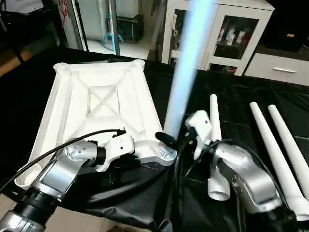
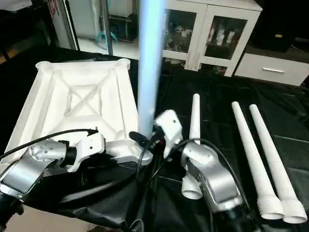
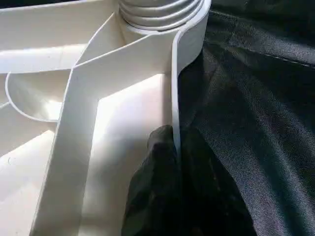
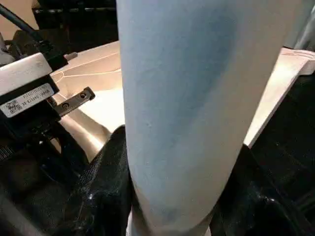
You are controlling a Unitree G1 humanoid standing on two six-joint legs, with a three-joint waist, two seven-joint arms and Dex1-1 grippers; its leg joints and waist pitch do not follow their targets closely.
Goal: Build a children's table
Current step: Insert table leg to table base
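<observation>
Black-draped work table (image 1: 251, 96) (white cabinets (image 1: 231, 29) behind); left tool (image 3: 167, 162) pinches tabletop (image 1: 106, 101) rim, right tool (image 4: 172, 196) grips upright leg (image 1: 186, 72).

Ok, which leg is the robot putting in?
Find the big white tabletop lying upside down on the black cloth. At its near corner by the robot's arms, one leg stands straight up, held by the right end effector. The three others lie flat on the cloth.
</observation>
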